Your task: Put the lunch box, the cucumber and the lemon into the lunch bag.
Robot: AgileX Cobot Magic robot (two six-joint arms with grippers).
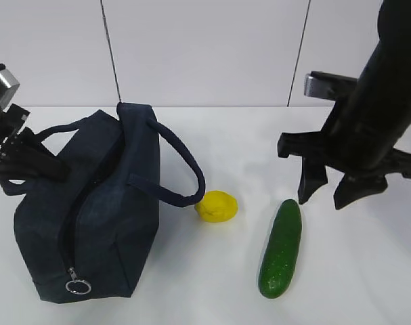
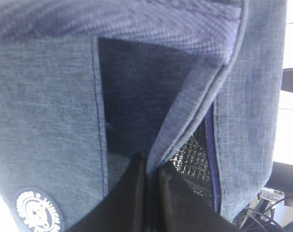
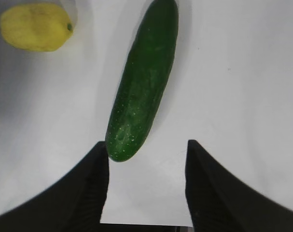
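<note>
Currently we're holding the bag open and lining up on the cucumber.

Biggest first: lunch bag (image 1: pixel 90 217) sits on the white surface (image 1: pixel 368 271), zipper parted, silver lining showing in the left wrist view. Our left gripper (image 2: pixel 152 193) is pinched together on the fabric edge beside the zipper, probably to keep the mouth open for loading. Right gripper (image 1: pixel 334 193) hangs above the near end of the cucumber (image 1: pixel 282 248), jaws apart and empty, straddling that end in the wrist view, so a descent looks next. Lemon (image 1: pixel 217 206) lies just beside the bag's handle loop. Lunch box isn't visible; possibly already inside, can't tell.
</note>
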